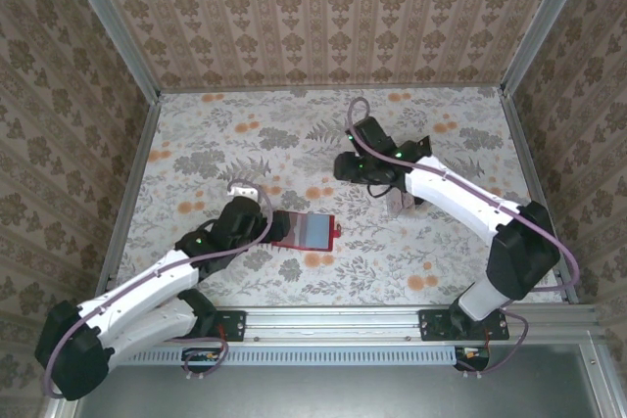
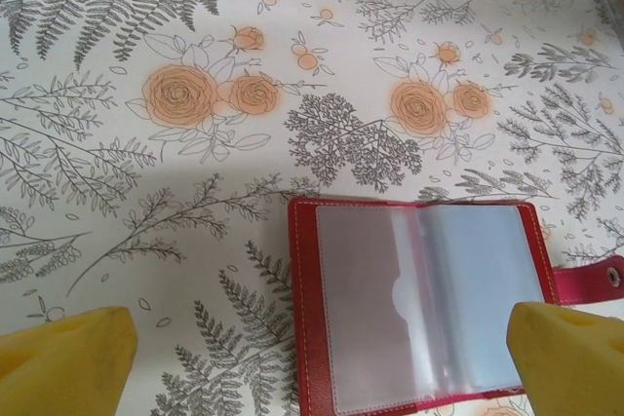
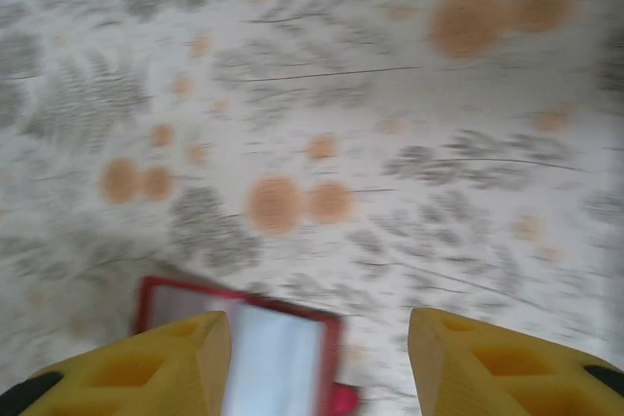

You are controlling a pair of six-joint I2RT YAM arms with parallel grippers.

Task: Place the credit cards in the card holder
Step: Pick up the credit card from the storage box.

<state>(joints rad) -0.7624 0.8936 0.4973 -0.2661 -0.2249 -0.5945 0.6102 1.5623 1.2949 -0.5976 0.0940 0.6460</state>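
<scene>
Left of centre in the top view, the holder (image 1: 306,230) lies open on the table (image 1: 441,124), clear sleeves up. My left jaws are right at its left edge. My right arm (image 1: 451,193) is well apart, toward the upper right. A pale patch (image 1: 397,201) under that arm may be cards, but it is too small to tell.

Lower right in the left wrist view, the holder (image 2: 419,299) sits between my pads (image 2: 68,362). My left jaws are spread wide, gripping nothing. Nothing pins the holder, so I judge a card pushed at a sleeve could shove it along the table. A careless close could crush the sleeve mouth or fold the cover over.

Lower left in the right wrist view, which is smeared, is the holder (image 3: 278,358). My right jaws stand apart with nothing between them. Aiming off such a blur, I could miss the sleeve.
</scene>
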